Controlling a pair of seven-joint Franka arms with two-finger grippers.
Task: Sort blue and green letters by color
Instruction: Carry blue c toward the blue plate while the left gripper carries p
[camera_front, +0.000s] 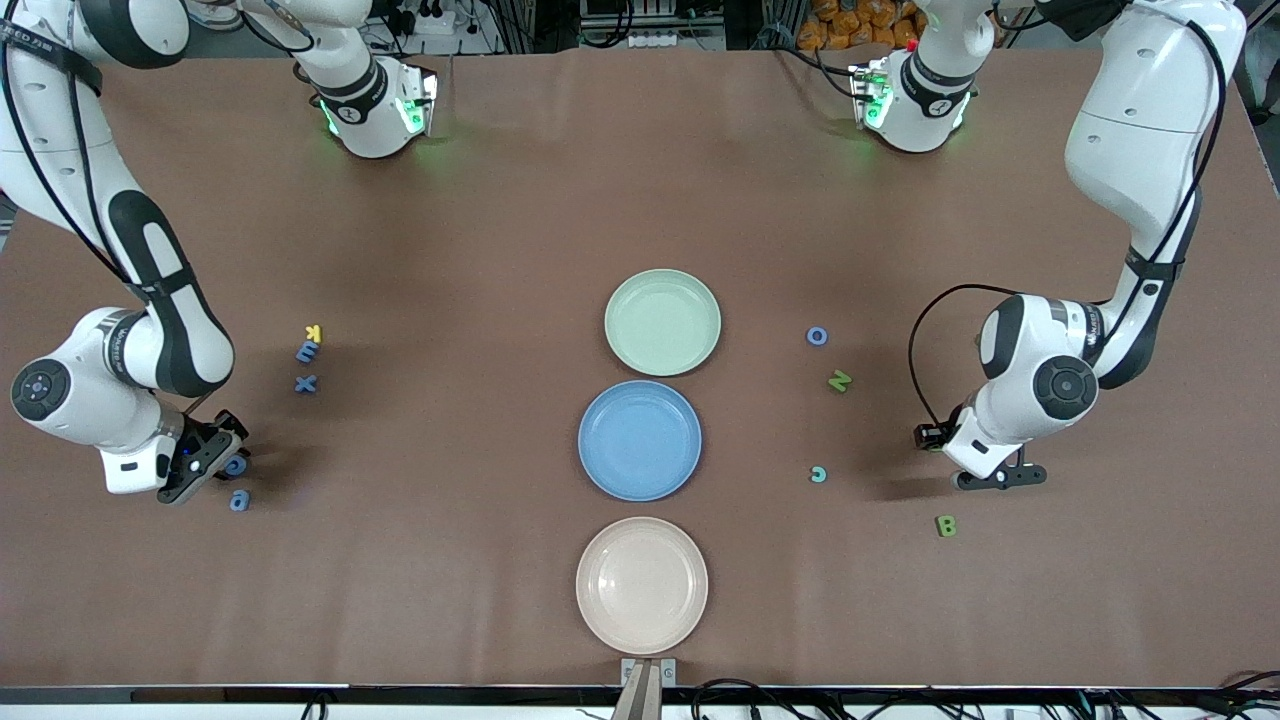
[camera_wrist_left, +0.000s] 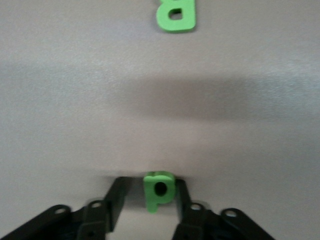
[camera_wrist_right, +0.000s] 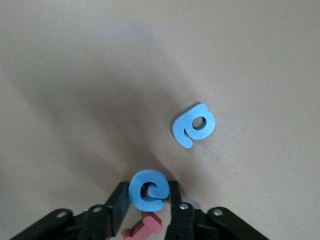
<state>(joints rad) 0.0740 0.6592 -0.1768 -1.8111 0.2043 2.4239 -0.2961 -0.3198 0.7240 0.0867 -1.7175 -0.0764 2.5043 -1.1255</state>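
Two grippers are down at the surface, each at its own end. The right gripper (camera_wrist_right: 149, 200) is closing on a curled blue letter (camera_wrist_right: 148, 191): its two fingers (camera_wrist_right: 119, 200) are around the piece. Under this gripper a small dark red piece (camera_wrist_right: 145, 227) shows in the right wrist view. Just beside the curled piece, a little nearer to the front camera, a blue a (camera_wrist_right: 194, 125) lies flat on the brown surface (camera_front: 450, 250). Farther from the camera at the same end lie a blue X (camera_front: 306, 383), then a blue E (camera_front: 306, 352), and a yellow K (camera_front: 315, 333) that touches the E. The left gripper (camera_wrist_left: 150, 200) is set around a green p (camera_wrist_left: 159, 190), but I cannot tell whether it already grips the piece. A green B (camera_wrist_left: 176, 14) lies apart from it, nearer to the front camera. At this end there are also a green N (camera_front: 839, 380), a blue o (camera_front: 817, 336) farther from the camera, and a small teal c (camera_front: 818, 474) nearer to the plates. Three plates stand in one line in the middle of the surface, between the two arms: a green plate (camera_front: 662, 290) farthest from the camera, a blue plate (camera_front: 640, 405) next to it, and a white plate (camera_front: 642, 545) nearest. No letter lies on any plate.
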